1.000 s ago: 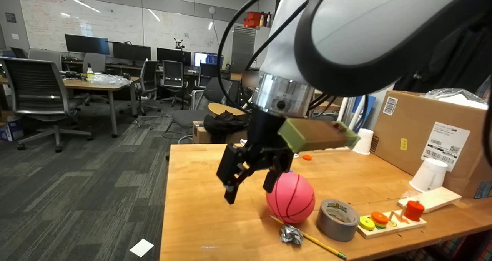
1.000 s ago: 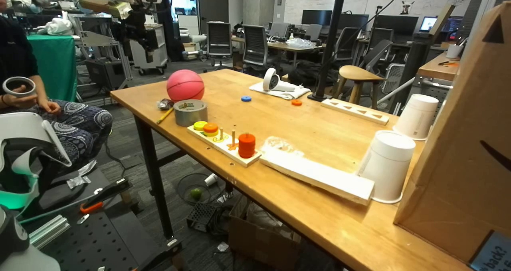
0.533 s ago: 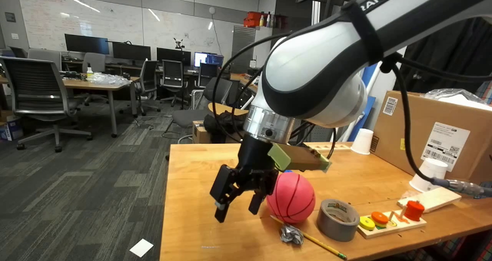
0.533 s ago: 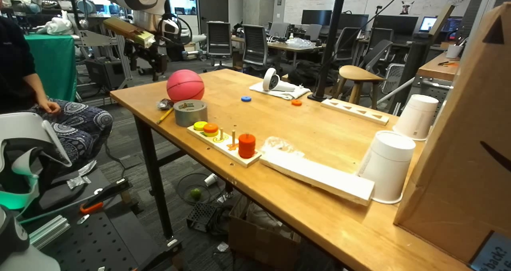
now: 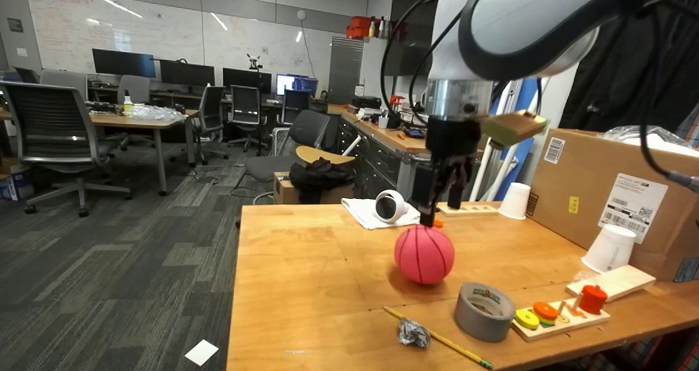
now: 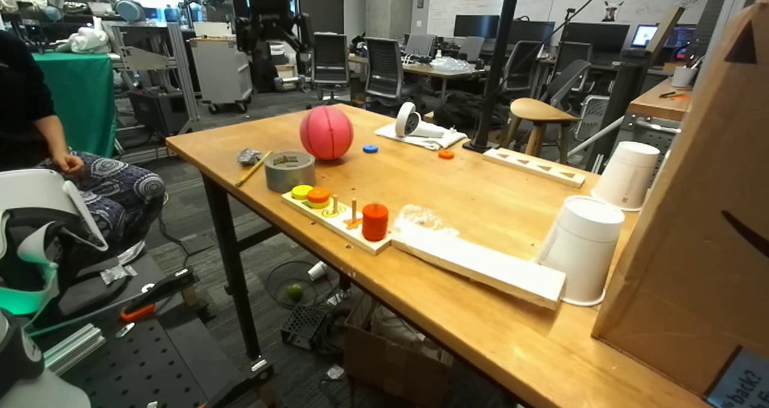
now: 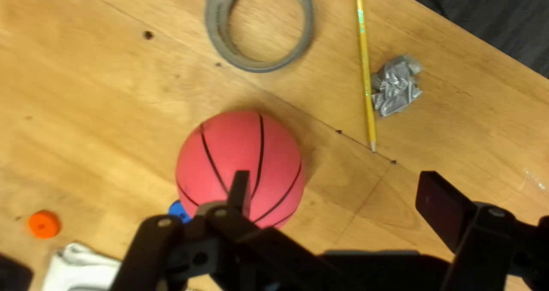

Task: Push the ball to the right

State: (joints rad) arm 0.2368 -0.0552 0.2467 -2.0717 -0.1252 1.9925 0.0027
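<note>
The pink-red ball (image 5: 424,255) with dark seam lines rests on the wooden table, behind the tape roll in an exterior view. It also shows in an exterior view (image 6: 326,133), right of and behind the tape roll, and in the wrist view (image 7: 240,149), partly hidden by one finger. My gripper (image 5: 440,211) is raised above the table near the ball's top. In an exterior view the gripper (image 6: 271,44) hangs higher than the ball and to its left, apart from it. In the wrist view the gripper (image 7: 339,188) has its fingers wide apart with nothing between them.
A grey tape roll (image 5: 485,312), pencil (image 5: 437,335) and crumpled foil (image 5: 413,334) lie near the front edge. A peg board with coloured rings (image 6: 339,222) stands beside the tape. A white-and-black device (image 6: 408,122) sits on cloth. White cups (image 6: 583,249) and a cardboard box (image 6: 691,216) stand farther along.
My gripper dipped beside the ball, then rose and moved right. The ball rolled away from the pencil, rightward in both exterior views. The tape roll and peg board shifted slightly.
</note>
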